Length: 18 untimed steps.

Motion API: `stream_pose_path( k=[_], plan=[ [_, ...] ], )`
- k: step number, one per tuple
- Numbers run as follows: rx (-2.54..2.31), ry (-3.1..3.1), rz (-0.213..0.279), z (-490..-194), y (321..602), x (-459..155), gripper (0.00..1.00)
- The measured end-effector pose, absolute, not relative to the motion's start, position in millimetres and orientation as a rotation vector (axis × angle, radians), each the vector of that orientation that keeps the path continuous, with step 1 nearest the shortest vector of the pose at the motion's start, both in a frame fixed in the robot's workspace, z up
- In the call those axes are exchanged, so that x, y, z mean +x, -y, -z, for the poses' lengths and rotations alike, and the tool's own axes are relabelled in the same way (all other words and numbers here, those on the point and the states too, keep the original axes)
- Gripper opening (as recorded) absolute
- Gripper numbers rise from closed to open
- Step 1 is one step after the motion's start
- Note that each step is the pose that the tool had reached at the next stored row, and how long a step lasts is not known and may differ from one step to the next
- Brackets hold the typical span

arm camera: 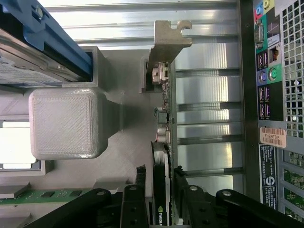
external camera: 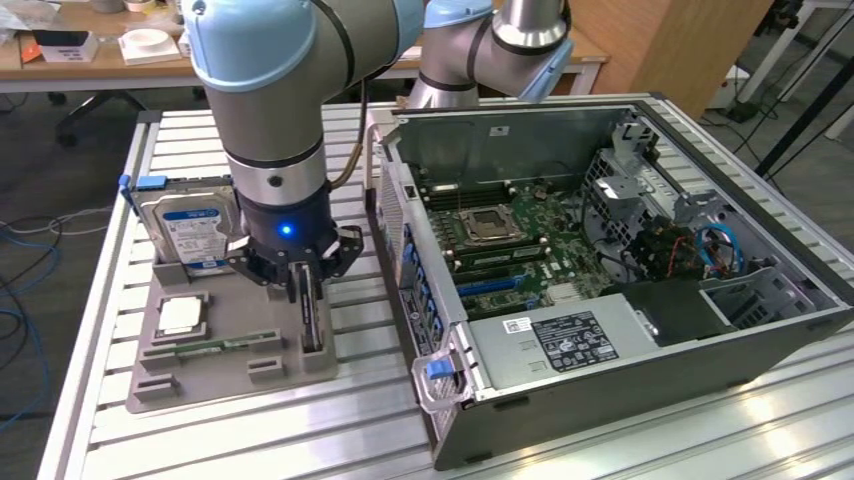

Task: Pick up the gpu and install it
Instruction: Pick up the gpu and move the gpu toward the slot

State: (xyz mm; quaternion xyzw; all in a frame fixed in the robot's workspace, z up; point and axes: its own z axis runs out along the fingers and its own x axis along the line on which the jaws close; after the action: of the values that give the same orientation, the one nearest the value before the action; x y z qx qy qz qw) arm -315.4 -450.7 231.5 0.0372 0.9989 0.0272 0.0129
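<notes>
In the exterior view the arm [external camera: 274, 130] reaches straight down over a grey holder [external camera: 160, 382] that lies on the slatted metal table [external camera: 267, 445], at about 8 o'clock from the picture's centre. The gpu [external camera: 312, 325] stands on its long edge in a slot along the holder's 3 o'clock side, and the gripper [external camera: 306, 290] sits down over the card's upper edge. A hard drive [external camera: 187, 228] with a blue and white label stands at 11 o'clock from the card. A processor [external camera: 180, 315] lies flat at its 9 o'clock, and a green memory stick [external camera: 220, 346] lies just below that, towards 8 o'clock. The open computer case [external camera: 747, 330] sits at 3 o'clock from the holder, just beside it, with the motherboard [external camera: 534, 225] bare inside. In the wrist view the gpu [arm camera: 162, 209] shows edge-on, seated in the holder [arm camera: 66, 123], with its grey metal bracket [arm camera: 167, 40] at the end far from the gripper [arm camera: 160, 191]. The gripper straddles the card, black metal close against both faces; I cannot tell whether the jaws are clenched on it or just short of it. The hard drive [arm camera: 28, 61] and memory stick [arm camera: 42, 195] lie beyond one face of the card, the case's rear ports [arm camera: 270, 71] beyond the other
</notes>
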Motion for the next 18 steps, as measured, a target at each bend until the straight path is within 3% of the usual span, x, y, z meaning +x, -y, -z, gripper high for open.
stream_pose_path(
  k=[6,18],
  plan=[
    [0.116,-3.112,-0.085,-231.5,450.7,-315.3,0.27],
    [0.116,-3.112,-0.085,-231.6,450.7,-315.4,0.26]
  ],
)
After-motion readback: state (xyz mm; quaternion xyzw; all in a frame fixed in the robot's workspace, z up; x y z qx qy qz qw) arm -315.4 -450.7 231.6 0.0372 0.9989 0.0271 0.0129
